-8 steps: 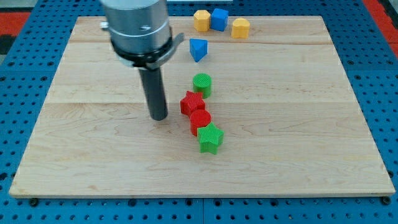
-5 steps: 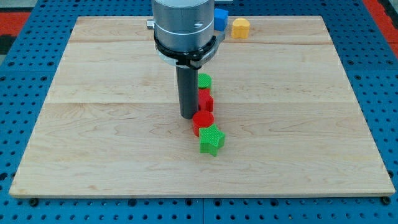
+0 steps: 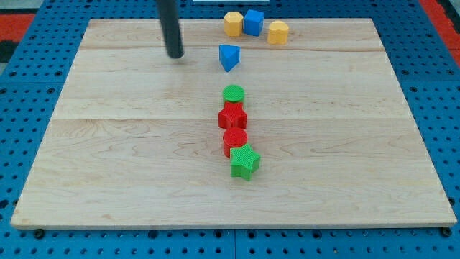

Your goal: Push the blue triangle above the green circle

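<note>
blue triangle [image 3: 228, 57] sat right of my tip [image 3: 175, 55], clear gap, no contact; tip had jumped up-left from red star [image 3: 232, 116], green circle [image 3: 233, 93]

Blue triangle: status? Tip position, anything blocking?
My tip on the board, to the view's left of the blue triangle, apart from it. Triangle sits above the green circle, gap between. Nothing between tip and triangle.

Only the rod of the arm shows: a plain, straight cylinder, matte black to dark grey, with a faint lighter sheen running down its right side. It is smooth and uniform in width, with no visible screws, cables or markings. My tip [image 3: 175, 55] ends flat and round.
</note>
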You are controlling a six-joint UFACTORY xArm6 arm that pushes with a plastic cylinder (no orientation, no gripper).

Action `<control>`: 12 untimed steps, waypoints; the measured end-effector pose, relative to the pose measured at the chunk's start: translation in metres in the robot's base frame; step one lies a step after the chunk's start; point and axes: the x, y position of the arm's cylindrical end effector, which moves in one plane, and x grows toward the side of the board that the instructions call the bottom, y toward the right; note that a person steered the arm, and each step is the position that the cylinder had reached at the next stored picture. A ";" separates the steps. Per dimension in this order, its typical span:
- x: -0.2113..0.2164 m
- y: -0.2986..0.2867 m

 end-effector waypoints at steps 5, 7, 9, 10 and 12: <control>0.015 0.077; 0.026 0.077; 0.035 0.077; 0.050 0.077; 0.074 0.077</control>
